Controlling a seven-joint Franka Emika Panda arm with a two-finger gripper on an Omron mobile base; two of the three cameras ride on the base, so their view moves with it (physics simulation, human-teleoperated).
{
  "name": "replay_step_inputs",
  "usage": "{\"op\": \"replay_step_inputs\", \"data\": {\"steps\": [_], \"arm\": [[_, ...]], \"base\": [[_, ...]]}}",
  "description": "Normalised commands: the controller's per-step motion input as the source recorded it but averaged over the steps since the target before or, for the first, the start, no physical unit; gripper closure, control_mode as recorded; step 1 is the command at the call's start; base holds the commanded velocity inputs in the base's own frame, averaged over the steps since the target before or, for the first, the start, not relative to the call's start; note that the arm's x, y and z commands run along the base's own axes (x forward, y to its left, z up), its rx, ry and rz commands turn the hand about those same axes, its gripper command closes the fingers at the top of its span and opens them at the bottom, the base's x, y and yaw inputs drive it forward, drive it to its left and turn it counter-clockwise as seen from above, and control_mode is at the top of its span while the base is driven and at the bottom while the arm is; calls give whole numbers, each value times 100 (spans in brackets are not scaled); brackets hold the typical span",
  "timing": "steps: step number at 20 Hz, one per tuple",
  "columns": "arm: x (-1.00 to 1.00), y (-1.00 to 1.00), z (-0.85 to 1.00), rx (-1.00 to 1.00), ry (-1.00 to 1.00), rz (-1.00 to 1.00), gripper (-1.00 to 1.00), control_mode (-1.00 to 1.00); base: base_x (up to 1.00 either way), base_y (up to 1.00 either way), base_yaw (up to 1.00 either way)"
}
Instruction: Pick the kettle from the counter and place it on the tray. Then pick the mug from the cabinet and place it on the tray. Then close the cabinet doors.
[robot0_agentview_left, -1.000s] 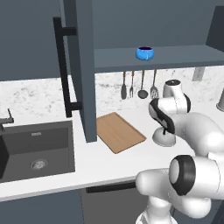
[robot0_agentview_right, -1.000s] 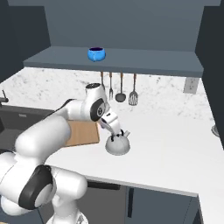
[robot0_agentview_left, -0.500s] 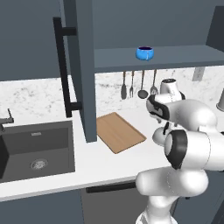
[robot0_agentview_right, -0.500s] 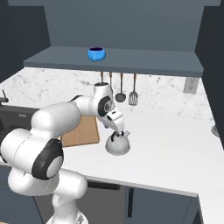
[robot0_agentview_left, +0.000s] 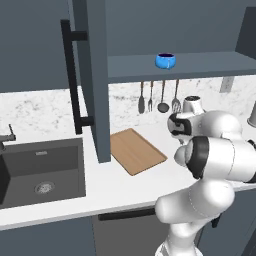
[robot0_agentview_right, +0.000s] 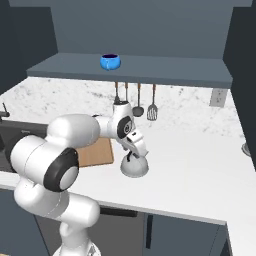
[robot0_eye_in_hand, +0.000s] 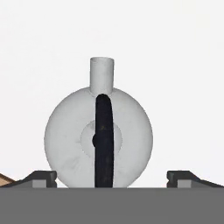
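Arm is folding forward from the base, elbow raised, forearm reaching out and bending down at the wrist. Hand (robot0_agentview_right: 131, 156) is pointing straight down, wrist above it. Fingers (robot0_eye_in_hand: 40, 177) are standing spread wide apart, one tip at each lower corner of the hand view, and are gripping nothing.

Kettle (robot0_eye_in_hand: 70, 144) centred below wide-open end effector (robot0_eye_in_hand: 111, 177), on counter (robot0_eye_in_hand: 175, 65).
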Motion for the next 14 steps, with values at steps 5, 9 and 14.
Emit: {"op": "replay_step_inputs", "data": {"steps": [5, 9, 14], "arm": [[23, -11, -11, 0, 0, 0, -100, -100], [21, -5, -11, 0, 0, 0, -100, -100], [7, -2, -8, 1, 0, 0, -100, -100]], "base": [[0, 0, 0], [0, 0, 0], [0, 0, 0]]}}
